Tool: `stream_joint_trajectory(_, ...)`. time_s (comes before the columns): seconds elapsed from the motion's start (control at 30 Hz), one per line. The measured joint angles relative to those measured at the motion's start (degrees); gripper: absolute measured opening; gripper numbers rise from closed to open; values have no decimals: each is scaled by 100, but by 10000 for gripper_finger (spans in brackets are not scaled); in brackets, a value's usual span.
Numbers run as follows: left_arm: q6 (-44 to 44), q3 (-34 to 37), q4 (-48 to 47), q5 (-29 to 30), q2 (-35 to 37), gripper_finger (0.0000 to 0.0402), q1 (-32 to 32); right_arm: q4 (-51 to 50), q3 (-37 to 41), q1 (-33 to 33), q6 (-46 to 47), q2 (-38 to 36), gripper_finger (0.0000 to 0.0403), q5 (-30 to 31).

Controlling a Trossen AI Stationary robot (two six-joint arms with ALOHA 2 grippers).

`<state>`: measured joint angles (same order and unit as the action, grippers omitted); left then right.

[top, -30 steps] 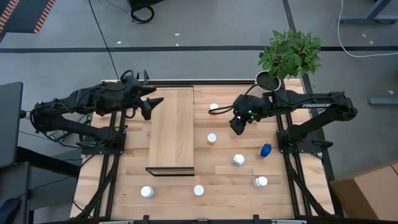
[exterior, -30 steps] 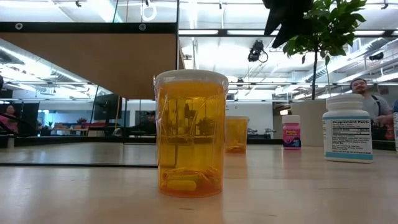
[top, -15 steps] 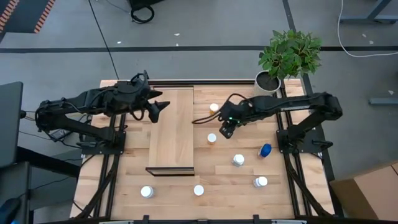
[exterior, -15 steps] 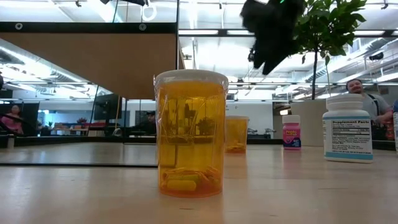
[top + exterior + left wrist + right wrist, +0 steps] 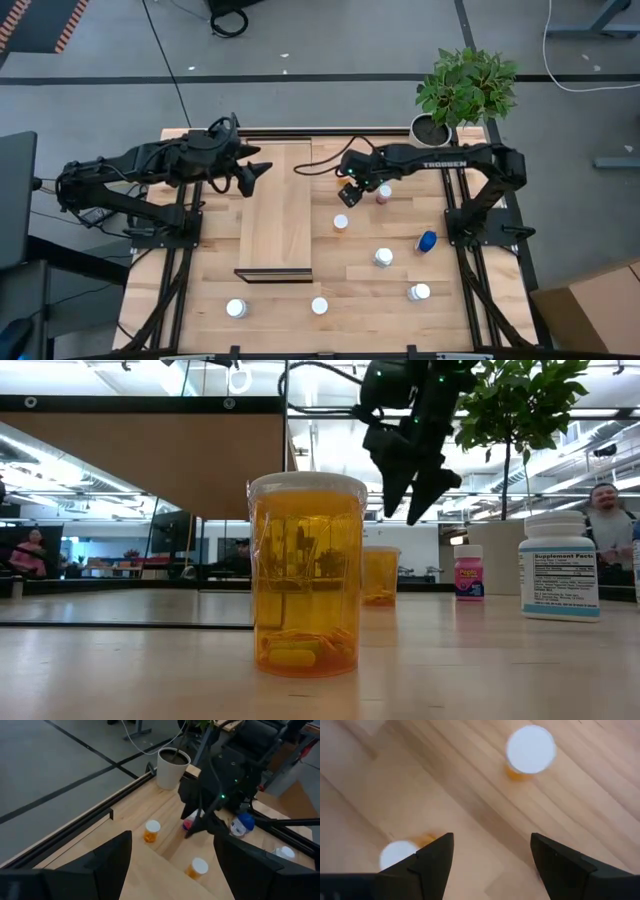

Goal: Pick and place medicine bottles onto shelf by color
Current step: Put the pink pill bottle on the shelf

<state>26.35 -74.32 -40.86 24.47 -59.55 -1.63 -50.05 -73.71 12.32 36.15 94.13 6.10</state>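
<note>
Nearest in the low view, centre frame: a clear orange plastic pill bottle with a white cap [image 5: 306, 573], upright on the slatted wooden tabletop [image 5: 480, 660], a few capsules at the bottom. We judge it light, rigid and smooth-walled, so it could slip or tip. Best to pinch the round body just below the cap, jaws square to it.

Behind it, right of centre: a second orange bottle [image 5: 380, 576], a small pink-labelled bottle [image 5: 468, 572] and a white supplement bottle with a printed label [image 5: 558, 566].

In the high view the other bottles stand scattered over the lower right; a blue-capped one [image 5: 427, 241] stands upright.

The right gripper [image 5: 347, 193] hangs above the orange bottles in the upper middle, jaws spread, holding nothing.

The left gripper [image 5: 256, 170] waits over the upper end of the long light-wood shelf board [image 5: 278, 210], jaws spread, empty. No bottles on the shelf yet.
</note>
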Motion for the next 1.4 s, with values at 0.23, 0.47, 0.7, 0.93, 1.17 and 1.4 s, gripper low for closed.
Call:
stream_joint_trajectory(0.23, 0, 2, -113, -11, 9, 286, 0, -1273, 0, 315, 776, 0, 273, -452)
stream_joint_trajectory(0.47, 2, 2, -107, -11, 9, 286, -2, -1787, 0, 566, 784, -2, 273, -614)
stream_joint_trajectory(0.7, -2, 2, -116, -11, 15, 286, -2, -1882, 0, 599, 719, -4, 273, -467)
stream_joint_trajectory(0.93, 2, 2, -234, -11, 46, 286, -2, -1858, 206, 677, 691, -11, 273, -313)
stream_joint_trajectory(1.17, 4, 2, -239, -11, 42, 286, -2, -1492, 683, 691, 723, -9, 273, -773)
stream_joint_trajectory(1.4, 4, 2, -236, -11, 42, 286, 0, -1287, 795, 664, 736, -9, 273, -716)
